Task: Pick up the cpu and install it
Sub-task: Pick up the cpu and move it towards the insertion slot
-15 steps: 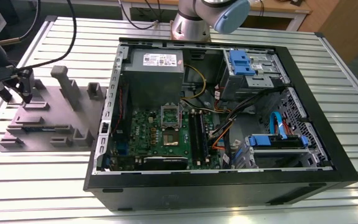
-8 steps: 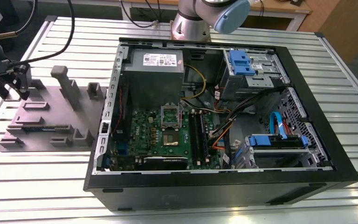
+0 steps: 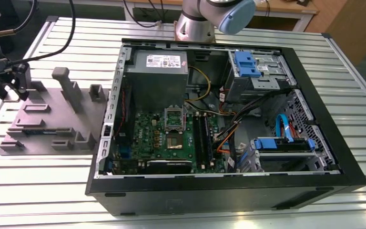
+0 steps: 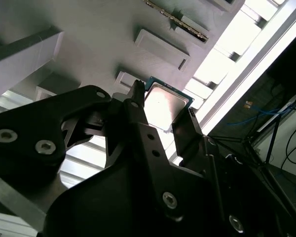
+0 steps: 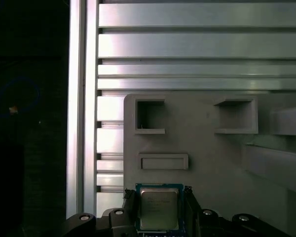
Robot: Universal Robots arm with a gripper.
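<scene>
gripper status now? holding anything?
Gripper: closed, holding the cpu by two opposite edges.

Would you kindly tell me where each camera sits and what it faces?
Exterior view: off the arm, looking down at the open black computer case; silver arm base shows.
First wrist view: on the wrist, facing the grey moulded tray; black gripper shows.
Second wrist view: likewise, more slanted.
Both share the gripped silver-topped square cpu.
</scene>
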